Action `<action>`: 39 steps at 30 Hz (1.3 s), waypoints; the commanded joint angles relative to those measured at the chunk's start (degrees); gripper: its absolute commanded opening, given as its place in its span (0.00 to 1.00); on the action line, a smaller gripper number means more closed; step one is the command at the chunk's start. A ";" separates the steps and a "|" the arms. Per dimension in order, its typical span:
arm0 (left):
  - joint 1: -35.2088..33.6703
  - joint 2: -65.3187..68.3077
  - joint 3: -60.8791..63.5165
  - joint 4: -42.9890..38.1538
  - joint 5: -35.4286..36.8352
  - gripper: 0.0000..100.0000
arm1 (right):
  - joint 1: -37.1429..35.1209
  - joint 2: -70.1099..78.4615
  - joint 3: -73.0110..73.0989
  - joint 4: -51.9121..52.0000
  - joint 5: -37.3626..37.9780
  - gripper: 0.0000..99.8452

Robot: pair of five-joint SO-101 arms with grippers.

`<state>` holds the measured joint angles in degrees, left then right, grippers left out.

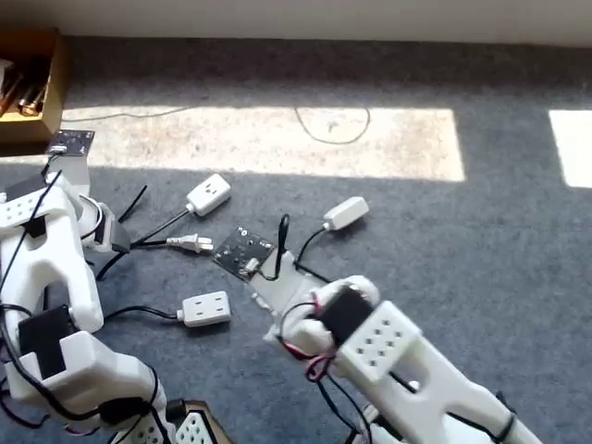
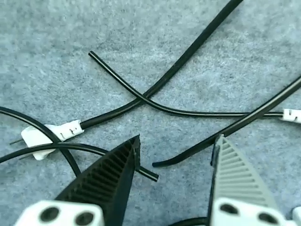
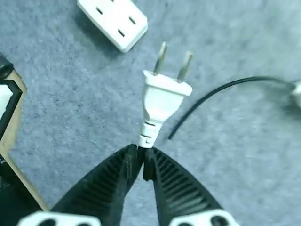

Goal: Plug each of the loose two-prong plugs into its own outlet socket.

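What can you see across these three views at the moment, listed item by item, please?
carpet: one, grey, under everything.
outlet sockets: three, white, spread apart on the carpet.
held plug: one, white, two prongs, gripped at its cord end.
loose plugs: two, white, lying on the carpet among the cables.
cables: several, black, crossing on the carpet below the left gripper.
wooden box: one, brown, at the far left of the high view.
left gripper: one, a black finger and a grey finger, open above the cables.
right gripper: one, black fingers, shut on the held plug.
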<state>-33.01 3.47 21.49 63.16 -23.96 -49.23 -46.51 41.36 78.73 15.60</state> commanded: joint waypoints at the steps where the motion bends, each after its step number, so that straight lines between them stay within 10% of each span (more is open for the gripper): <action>1: -0.48 -2.33 -0.31 -0.70 0.35 0.26 | 14.11 -6.81 -22.11 16.22 8.97 0.01; 8: 0.48 -2.33 -0.31 -0.70 0.35 0.26 | 34.33 8.31 -7.25 10.51 40.88 0.01; 20: 4.79 -2.77 5.23 1.32 0.53 0.26 | 35.56 18.86 19.56 -31.16 32.53 0.01; 30: 10.24 -2.77 8.92 0.97 0.79 0.26 | 38.46 19.91 21.67 -32.31 32.62 0.02; 39: 10.24 -2.86 6.20 -1.58 6.33 0.26 | 38.81 19.21 19.21 -25.10 33.67 0.27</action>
<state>-23.69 3.47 29.85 62.55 -19.56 -10.99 -25.93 62.81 51.47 49.54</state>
